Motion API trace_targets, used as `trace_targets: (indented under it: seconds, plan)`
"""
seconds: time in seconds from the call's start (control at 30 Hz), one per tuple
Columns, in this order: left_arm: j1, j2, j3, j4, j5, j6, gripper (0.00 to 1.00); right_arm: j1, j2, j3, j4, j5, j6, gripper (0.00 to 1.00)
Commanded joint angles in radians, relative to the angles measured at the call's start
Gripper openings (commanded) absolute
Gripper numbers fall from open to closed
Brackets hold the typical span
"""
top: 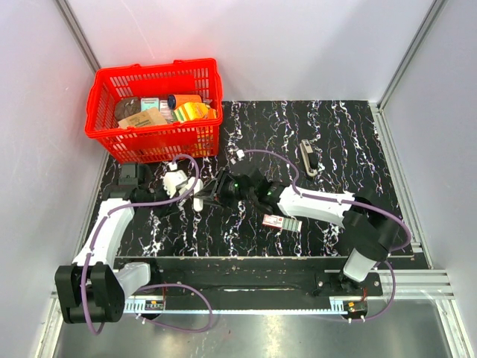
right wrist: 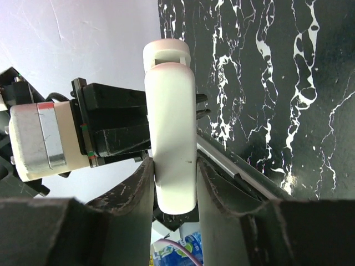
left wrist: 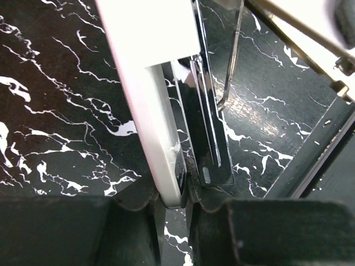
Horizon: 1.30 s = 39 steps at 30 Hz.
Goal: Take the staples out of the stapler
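Both claws clamped on the stapler (top: 198,201) over the black marbled mat (top: 335,134), in front of the red basket (top: 153,112).

From above, the two wrists hide nearly all of the stapler and only a scrap of white shows. Whether it touches the mat cannot be told. In the left wrist view its far end is cut off by the frame, and the white shell (left wrist: 158,138) stands parted from a dark, shiny inner rail (left wrist: 208,138). Staples cannot be made out. The left gripper (left wrist: 175,200) is closed tight on the near end. The right gripper (right wrist: 174,185) pinches the rounded white cover (right wrist: 171,133), whose lower tip sticks out past the fingertips. A red-and-white box (top: 282,222) lies nearby.
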Motion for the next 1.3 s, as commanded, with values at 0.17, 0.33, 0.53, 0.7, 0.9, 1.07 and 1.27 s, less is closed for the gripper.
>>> trace_targets:
  seconds: [0.17,0.33,0.53,0.7,0.9,1.07,1.27]
  plan:
    - [0.001,-0.049,0.024,-0.035,0.023,0.091,0.11,0.015,-0.054,-0.046,-0.033,-0.038,-0.089,0.0]
    - [0.001,-0.109,-0.04,0.02,-0.097,0.166,0.11,0.012,-0.016,0.051,-0.127,-0.111,-0.392,0.0]
    - [-0.007,-0.165,-0.184,0.182,-0.283,0.312,0.13,0.012,0.026,0.137,-0.27,-0.147,-0.652,0.0]
    - [-0.019,-0.225,-0.229,0.358,-0.323,0.289,0.12,0.012,0.047,0.148,-0.257,-0.164,-0.696,0.0]
    - [-0.065,-0.319,-0.355,0.569,-0.405,0.318,0.15,0.012,0.063,0.161,-0.224,-0.164,-0.718,0.0]
    - [-0.095,-0.343,-0.415,0.633,-0.453,0.332,0.15,0.012,0.087,0.203,-0.195,-0.164,-0.705,0.0]
    - [-0.115,-0.347,-0.497,0.757,-0.536,0.445,0.1,0.012,0.126,0.243,-0.197,-0.17,-0.715,0.0]
